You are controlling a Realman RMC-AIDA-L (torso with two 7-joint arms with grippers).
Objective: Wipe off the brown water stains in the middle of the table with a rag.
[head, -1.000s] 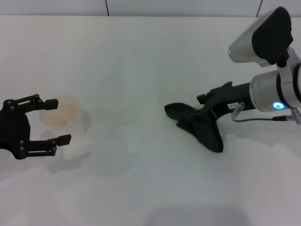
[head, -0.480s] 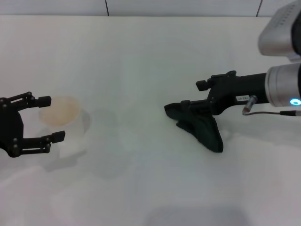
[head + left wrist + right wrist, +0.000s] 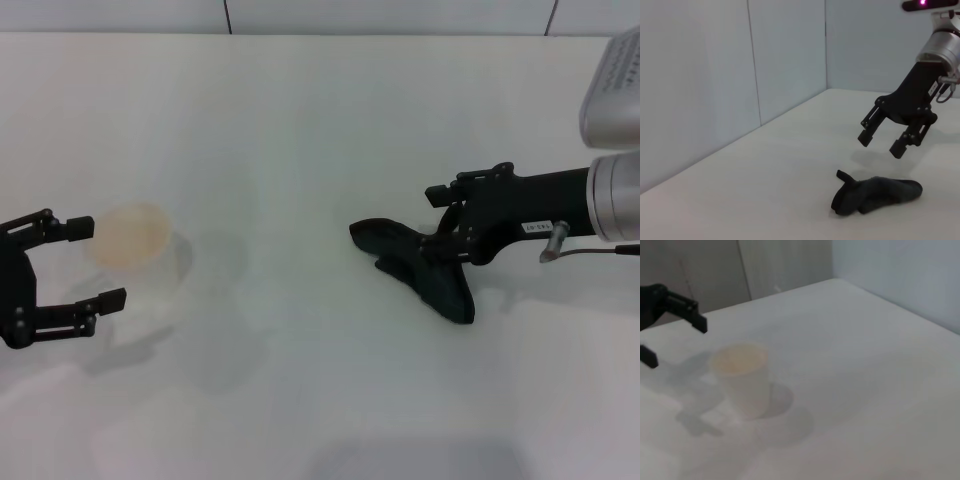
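The black rag (image 3: 425,268) lies crumpled on the white table (image 3: 300,120), right of centre. My right gripper (image 3: 436,220) hangs open just above it, not touching. The left wrist view shows this gripper (image 3: 880,144) raised over the rag (image 3: 875,194) with a gap between them. My left gripper (image 3: 92,264) is open at the left edge, beside the white cup (image 3: 138,258) and not around it. No brown water stain shows on the table in any view.
The cup with tan inside (image 3: 742,377) stands upright at the left, with my left gripper (image 3: 676,343) behind it in the right wrist view. A wall runs along the table's far edge.
My right gripper has lifted off the rag and drawn back to the right; the rag has stayed put. My left gripper has pulled back to the left, away from the cup.
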